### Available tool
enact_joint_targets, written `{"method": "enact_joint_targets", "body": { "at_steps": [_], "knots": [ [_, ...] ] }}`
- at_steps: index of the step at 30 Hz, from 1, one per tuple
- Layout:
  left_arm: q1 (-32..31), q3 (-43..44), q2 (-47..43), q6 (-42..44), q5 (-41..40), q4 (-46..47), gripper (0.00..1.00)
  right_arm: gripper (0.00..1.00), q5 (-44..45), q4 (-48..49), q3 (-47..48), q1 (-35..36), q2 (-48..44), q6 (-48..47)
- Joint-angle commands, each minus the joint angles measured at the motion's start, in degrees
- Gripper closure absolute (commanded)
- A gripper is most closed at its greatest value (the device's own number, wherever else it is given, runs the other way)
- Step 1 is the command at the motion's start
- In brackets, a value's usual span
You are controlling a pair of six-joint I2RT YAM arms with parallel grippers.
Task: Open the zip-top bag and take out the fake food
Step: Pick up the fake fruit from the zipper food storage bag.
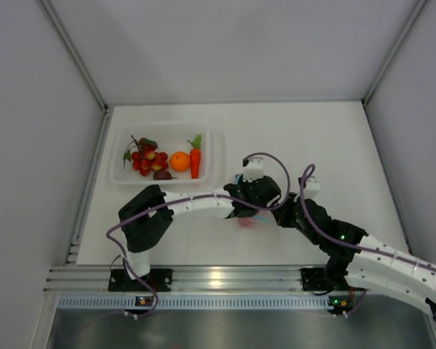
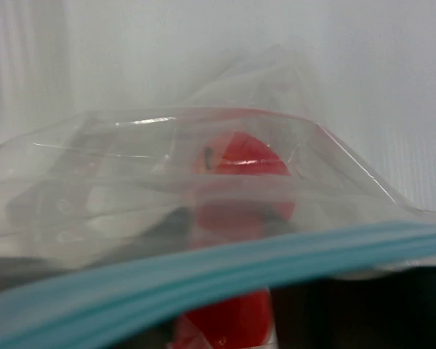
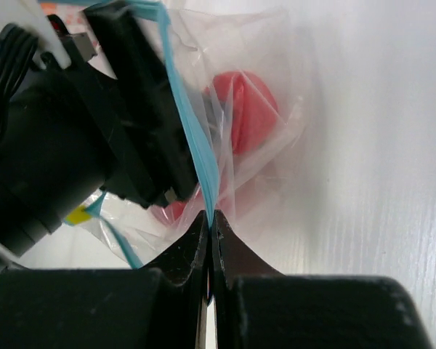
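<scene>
Right wrist view: nearest the lens, the matte black right jaws are pressed fully together on the teal-blue zip strip (image 3: 196, 153) of the zip-top bag (image 3: 276, 65), a thin, crinkled clear film lying on the white counter (image 3: 378, 182). Inside it, one smooth, glossy red round fruit (image 3: 248, 109) bulges against the plastic. A second red patch lower down is too hidden to name. The blocky black left jaws crowd the strip's left side, but whether they are parted or gripping the bag cannot be told. The left wrist view alone looks over the ridged strip and straight through the film at the fruit, which is blurred. Only the top external view shows the left arm (image 1: 196, 203) and right arm (image 1: 334, 236) meeting over the bag near the counter's middle. It also shows, far left, one rigid clear rectangular tray (image 1: 219, 156) holding four toys: one red berry cluster (image 1: 147, 158), one orange (image 1: 179, 161), one green-topped carrot (image 1: 195, 161) and one small dark purple-brown piece (image 1: 162, 174).
</scene>
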Motion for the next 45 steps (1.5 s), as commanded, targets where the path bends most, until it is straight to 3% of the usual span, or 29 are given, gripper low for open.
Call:
{"method": "enact_joint_targets", "body": {
  "at_steps": [1, 7, 12, 17, 21, 35, 39, 45],
  "knots": [
    [-1.3, -1.0, -4.4, 2.8, -1.4, 0.8, 1.00, 1.00, 3.6, -2.8, 5.3, 0.4, 2.6, -3.5],
    [-3.4, -3.0, -7.8, 4.0, -3.4, 1.1, 1.00, 1.00, 6.2, -6.4, 11.3, 0.3, 8.9, -6.3],
    [-3.5, -2.5, -6.5, 4.0, -3.6, 1.5, 1.00, 1.00, 5.2, -4.5, 10.0, 0.4, 8.3, -5.1],
    [-3.0, -0.2, -3.2, 6.3, -1.8, 3.9, 0.77, 1.00, 4.8, -4.8, 7.1, -0.6, 4.5, -3.2],
    [-1.6, 1.8, -0.8, 4.7, -0.2, 4.0, 0.68, 1.00, 4.1, -5.8, 5.1, -1.3, 1.3, -2.4],
    [-1.1, 8.3, 3.5, 1.0, 3.3, 4.5, 0.58, 1.00, 3.9, -7.7, -3.8, -1.9, -5.8, 2.2],
    [-1.3, 7.8, 2.9, 0.3, 7.0, 6.8, 0.46, 1.00, 5.8, -9.6, -4.2, -1.9, -7.8, 2.9],
    [-2.0, 10.6, 6.2, -0.3, 8.3, 7.2, 0.45, 1.00, 5.5, -10.8, -4.1, -1.9, -9.5, 3.3]
  ]
}}
